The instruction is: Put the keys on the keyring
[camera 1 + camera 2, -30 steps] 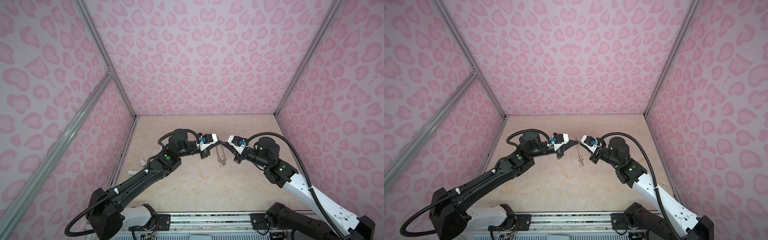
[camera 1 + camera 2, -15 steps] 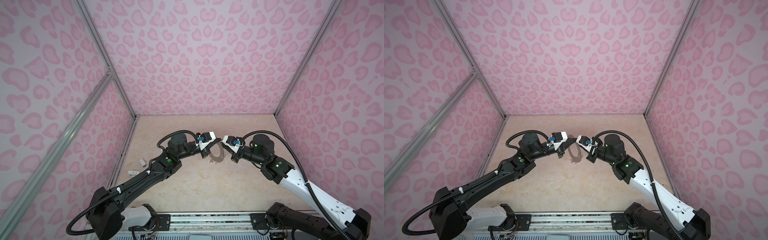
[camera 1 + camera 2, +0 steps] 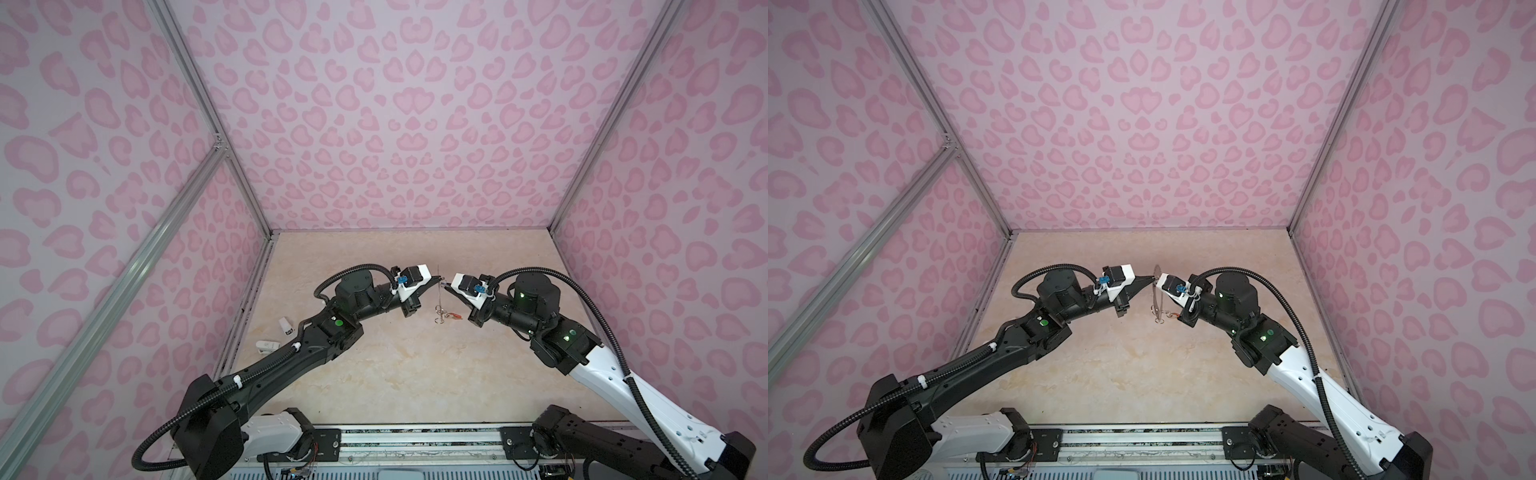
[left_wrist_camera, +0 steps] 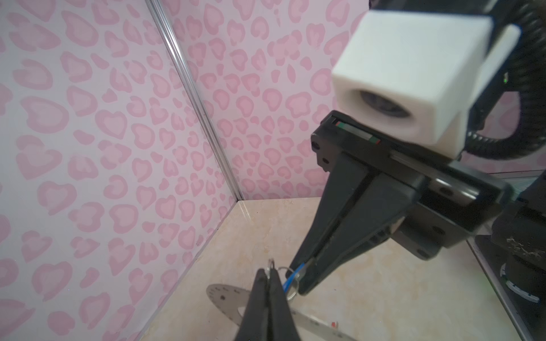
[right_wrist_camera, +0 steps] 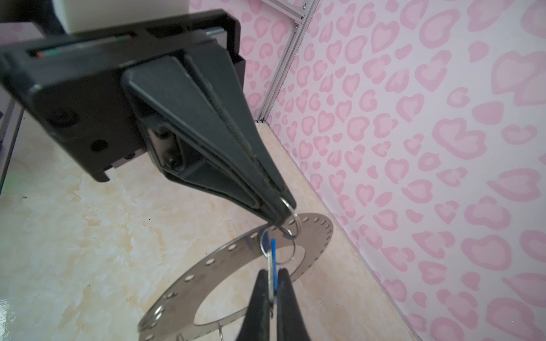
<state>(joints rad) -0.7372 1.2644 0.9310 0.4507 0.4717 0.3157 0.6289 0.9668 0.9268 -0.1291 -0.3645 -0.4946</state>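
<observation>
left gripper [image 5: 285, 212] fingers pressed together on a wire clip [image 5: 292, 218] at the keyring [image 5: 224, 259] rim – so the disc hangs upright between the arms; right gripper [image 5: 273, 283] pinches the blue-tagged key [image 5: 274, 254] just beside that clip, likely to hook it on. orange-tagged key [image 3: 456, 316] sits by the disc's lower edge; attached or not, i cannot tell.

Pink heart-spotted walls [image 3: 395, 124], aluminium corner posts [image 3: 189, 70], beige marbled floor [image 3: 395, 374], soft even light
</observation>
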